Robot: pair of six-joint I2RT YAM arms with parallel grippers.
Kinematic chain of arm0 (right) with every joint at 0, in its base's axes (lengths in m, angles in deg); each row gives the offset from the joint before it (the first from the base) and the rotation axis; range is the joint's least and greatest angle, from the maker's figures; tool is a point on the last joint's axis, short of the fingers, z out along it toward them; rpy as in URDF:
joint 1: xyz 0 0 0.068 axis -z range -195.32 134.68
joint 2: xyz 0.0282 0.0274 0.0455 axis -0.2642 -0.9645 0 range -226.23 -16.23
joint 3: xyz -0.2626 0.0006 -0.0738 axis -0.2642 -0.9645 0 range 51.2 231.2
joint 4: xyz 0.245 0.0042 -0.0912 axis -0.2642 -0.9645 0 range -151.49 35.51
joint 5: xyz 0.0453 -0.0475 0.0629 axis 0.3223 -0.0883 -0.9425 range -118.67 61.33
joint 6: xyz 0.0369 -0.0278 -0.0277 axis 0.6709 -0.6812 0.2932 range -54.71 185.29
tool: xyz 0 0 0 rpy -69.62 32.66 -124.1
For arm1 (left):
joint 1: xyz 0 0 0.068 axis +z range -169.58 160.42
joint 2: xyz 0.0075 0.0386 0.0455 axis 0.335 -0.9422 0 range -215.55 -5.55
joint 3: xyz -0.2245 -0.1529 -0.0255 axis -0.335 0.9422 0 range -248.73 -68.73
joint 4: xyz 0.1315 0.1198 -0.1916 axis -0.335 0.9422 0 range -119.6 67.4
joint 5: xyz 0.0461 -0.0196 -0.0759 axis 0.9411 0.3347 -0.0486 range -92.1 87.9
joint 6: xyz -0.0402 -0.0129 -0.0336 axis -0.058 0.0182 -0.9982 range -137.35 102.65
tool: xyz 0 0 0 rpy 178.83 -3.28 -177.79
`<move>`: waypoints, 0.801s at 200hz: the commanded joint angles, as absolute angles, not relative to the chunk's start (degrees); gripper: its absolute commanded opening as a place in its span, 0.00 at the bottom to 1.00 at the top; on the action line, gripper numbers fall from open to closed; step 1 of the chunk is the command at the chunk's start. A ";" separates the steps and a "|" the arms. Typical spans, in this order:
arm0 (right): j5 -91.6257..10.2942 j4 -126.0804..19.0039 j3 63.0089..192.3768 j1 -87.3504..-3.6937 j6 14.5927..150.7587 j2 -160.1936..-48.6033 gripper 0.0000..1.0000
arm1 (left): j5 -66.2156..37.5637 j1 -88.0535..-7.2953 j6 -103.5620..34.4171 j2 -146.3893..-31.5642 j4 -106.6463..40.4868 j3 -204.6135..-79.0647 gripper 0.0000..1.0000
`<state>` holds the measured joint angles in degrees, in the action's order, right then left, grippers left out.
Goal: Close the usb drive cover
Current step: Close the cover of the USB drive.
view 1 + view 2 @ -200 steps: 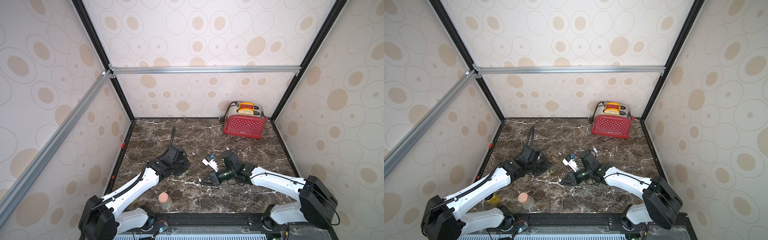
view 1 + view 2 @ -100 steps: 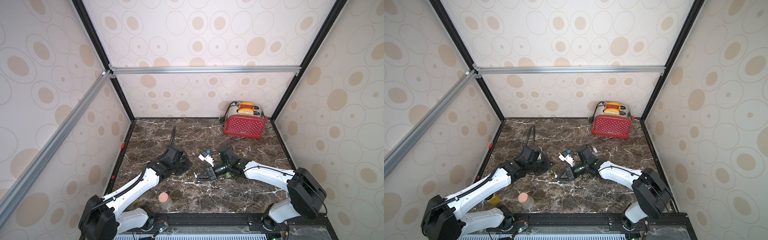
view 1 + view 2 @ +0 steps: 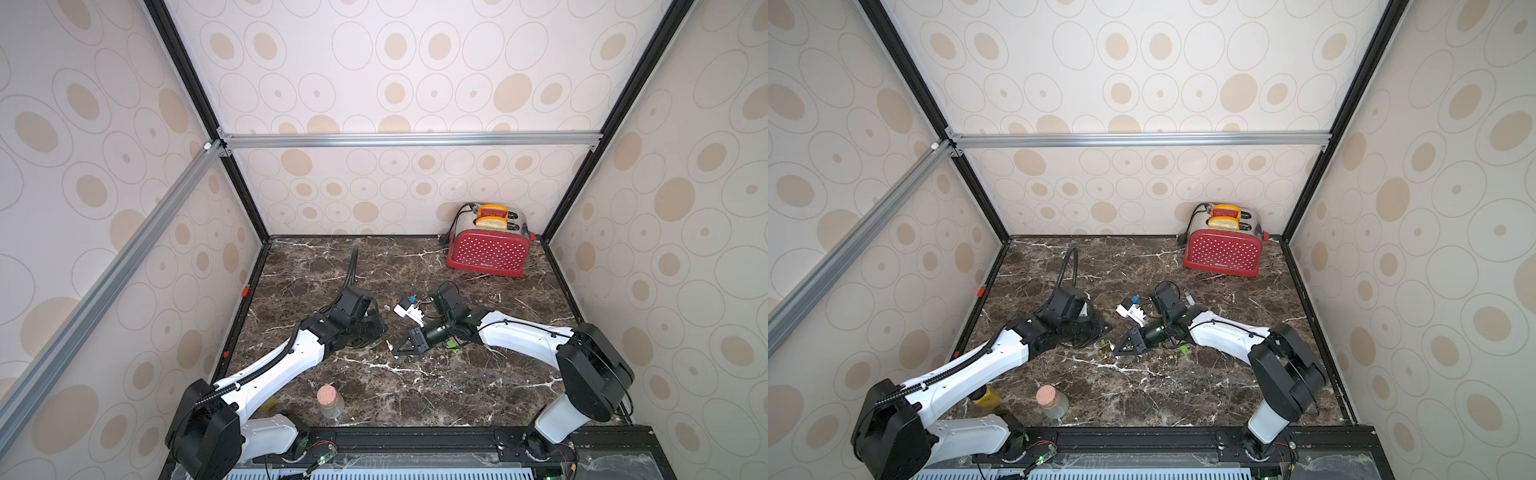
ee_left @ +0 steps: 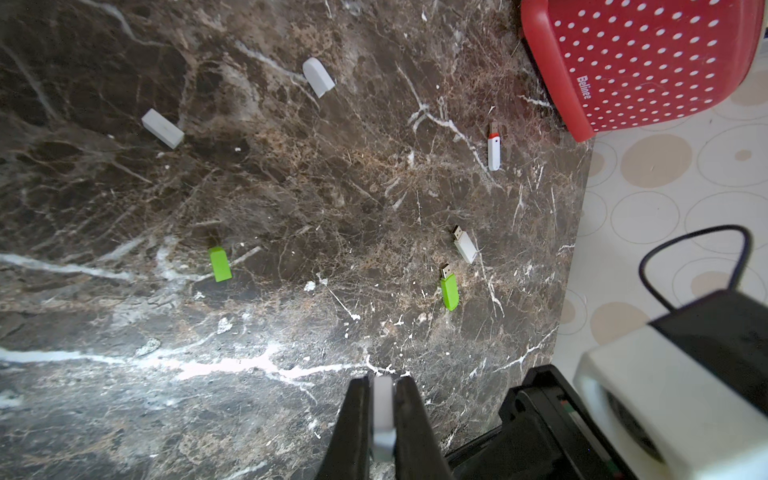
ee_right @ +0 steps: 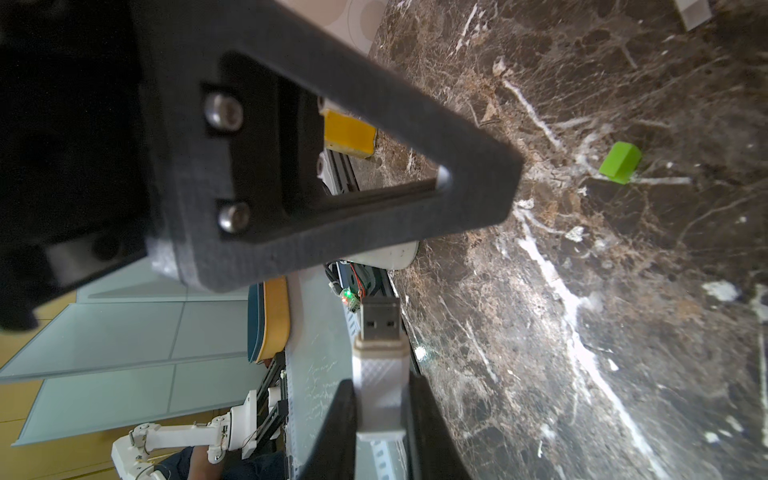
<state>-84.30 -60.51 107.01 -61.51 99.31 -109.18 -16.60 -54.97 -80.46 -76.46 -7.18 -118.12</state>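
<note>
In the right wrist view my right gripper [image 5: 380, 384] is shut on a white usb drive [image 5: 379, 370] whose bare metal plug sticks out past the fingertips. In the left wrist view my left gripper [image 4: 383, 380] is shut on a small white cover [image 4: 382, 411]. In the top views the two grippers face each other just above the marble floor, the left gripper [image 3: 376, 330] close beside the right gripper [image 3: 397, 351]. A left finger [image 5: 332, 166] fills much of the right wrist view, just ahead of the plug. Plug and cover are apart.
Loose on the marble lie a green cap [image 4: 220, 264], a green drive [image 4: 449, 289], a white drive [image 4: 464, 245], a red-and-white drive [image 4: 493, 147] and two white caps [image 4: 162, 129] [image 4: 318, 77]. A red toaster [image 3: 488, 249] stands back right, a corked jar [image 3: 329, 401] near the front.
My right gripper has moved left with the drive, closer to the left gripper. The left gripper has hardly moved. Both stay shut.
</note>
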 commanded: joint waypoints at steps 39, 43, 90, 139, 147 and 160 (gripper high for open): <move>-84.86 -63.79 110.04 -60.98 96.91 -112.36 0.00 | -16.66 -54.79 -78.39 -77.05 -5.23 -120.13 0.00; -84.76 -64.16 110.25 -60.94 96.75 -112.46 0.00 | -16.68 -54.81 -78.40 -77.15 -5.09 -120.19 0.00; -84.07 -64.95 111.61 -60.78 96.28 -113.32 0.00 | -16.60 -54.99 -78.60 -77.27 -5.69 -118.94 0.00; -83.63 -63.92 111.91 -60.77 96.76 -114.74 0.00 | -16.58 -55.26 -78.96 -77.13 -5.96 -118.88 0.00; -83.52 -63.82 112.01 -60.83 96.83 -114.84 0.00 | -16.60 -55.35 -78.92 -77.18 -6.00 -118.92 0.00; -83.09 -63.67 111.88 -60.80 96.80 -114.86 0.00 | -16.60 -55.51 -79.05 -77.31 -5.96 -119.00 0.00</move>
<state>-83.84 -63.75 110.73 -61.12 97.39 -114.30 -16.64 -55.10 -79.87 -77.07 -6.53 -118.12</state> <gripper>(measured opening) 0.197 0.115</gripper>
